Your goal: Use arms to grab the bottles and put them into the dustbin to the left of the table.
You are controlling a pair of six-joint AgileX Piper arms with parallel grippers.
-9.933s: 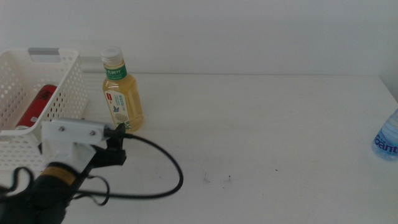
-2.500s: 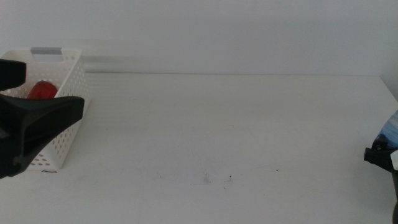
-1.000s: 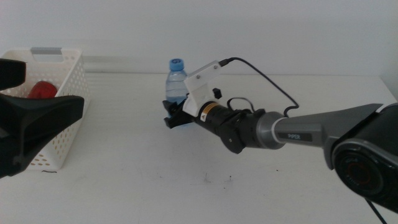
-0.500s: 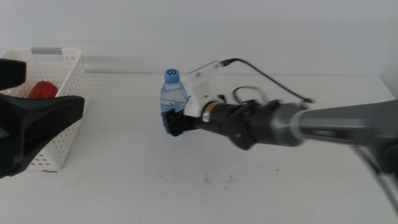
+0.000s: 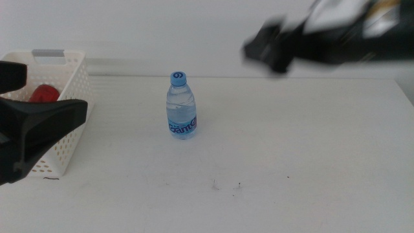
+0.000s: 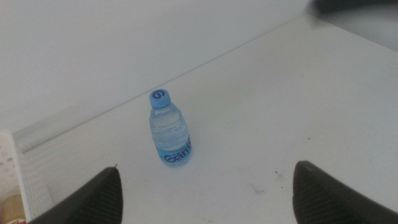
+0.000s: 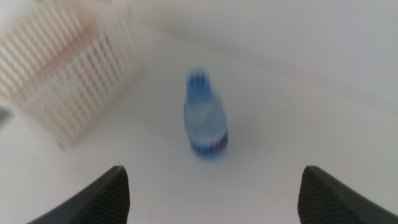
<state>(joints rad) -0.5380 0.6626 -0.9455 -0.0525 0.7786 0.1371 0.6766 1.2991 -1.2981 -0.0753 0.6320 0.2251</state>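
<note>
We note the water bottle (image 5: 182, 105) upright mid-table, right of the dustbin (image 5: 65, 84). Left gripper (image 6: 205, 186), spread wide and empty, faces it and sits nearer; right gripper (image 7: 211, 186), also spread, hangs high.

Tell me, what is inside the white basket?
In the white basket a red can shows over the rim. The left end effector covers much of the basket in the middle view, so the rest of the inside stays hidden.

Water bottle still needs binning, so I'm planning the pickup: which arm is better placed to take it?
Probably the left: its open gripper faces the upright water bottle near the dustbin. The right gripper is raised, blurred, away.
</note>
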